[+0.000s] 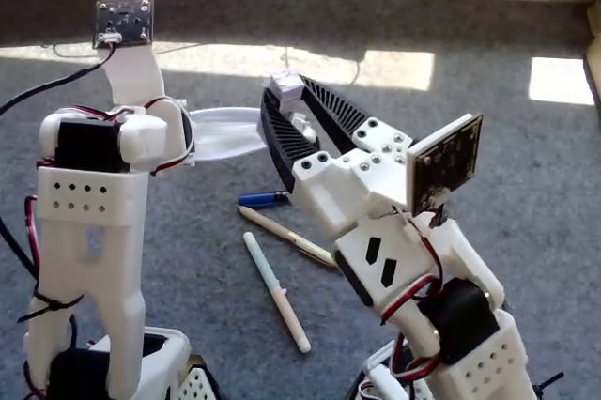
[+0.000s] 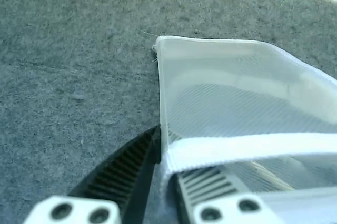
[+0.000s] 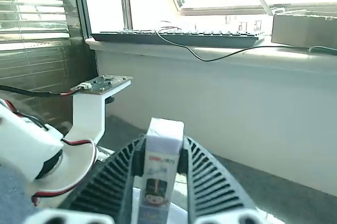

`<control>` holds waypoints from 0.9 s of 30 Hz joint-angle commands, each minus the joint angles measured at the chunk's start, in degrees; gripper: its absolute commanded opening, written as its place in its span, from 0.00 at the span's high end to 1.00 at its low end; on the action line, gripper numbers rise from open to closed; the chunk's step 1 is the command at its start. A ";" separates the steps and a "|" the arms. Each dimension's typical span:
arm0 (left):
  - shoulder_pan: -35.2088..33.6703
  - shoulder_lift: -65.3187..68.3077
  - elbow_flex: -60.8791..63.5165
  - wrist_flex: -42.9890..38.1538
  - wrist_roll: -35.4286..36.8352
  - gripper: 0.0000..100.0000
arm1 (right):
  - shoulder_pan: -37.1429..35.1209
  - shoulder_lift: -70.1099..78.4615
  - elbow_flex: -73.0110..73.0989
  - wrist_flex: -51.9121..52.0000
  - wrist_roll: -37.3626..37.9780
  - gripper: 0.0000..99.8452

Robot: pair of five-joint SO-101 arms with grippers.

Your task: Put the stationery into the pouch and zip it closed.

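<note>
Pouch is pinched by its rim in your left hand, mouth held open; your right hand is clamped on a small white eraser, long axis running out along the fingers and poking past the tips; in the high view it sits just beside the pouch mouth, so I'd guess you tip it toward the left arm; pens lie on the surface between the arms.

Right pincer is raised mid-frame, clamped on a small white block. Translucent pouch sticks out from the left arm, just beside that pincer. Lying close together on the grey desk below: short blue piece, beige pen, pale pen.
</note>
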 commanded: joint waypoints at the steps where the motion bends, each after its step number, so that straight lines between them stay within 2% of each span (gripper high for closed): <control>1: 1.01 0.84 -4.18 0.53 0.53 0.99 | -2.86 -0.92 3.12 -7.16 0.70 1.00; 10: 1.01 2.59 -4.00 0.62 0.44 0.99 | -4.97 -0.92 19.91 -25.36 0.88 1.00; 16: 1.01 2.59 -3.74 0.62 0.44 0.99 | -5.14 -0.84 28.18 -38.02 9.93 1.00; 20: 1.01 2.59 -3.74 0.62 0.44 0.99 | -5.05 1.01 29.76 -41.10 10.02 1.00; 27: 0.84 2.59 -3.65 0.70 0.44 0.99 | -3.82 13.76 29.76 -47.87 10.20 1.00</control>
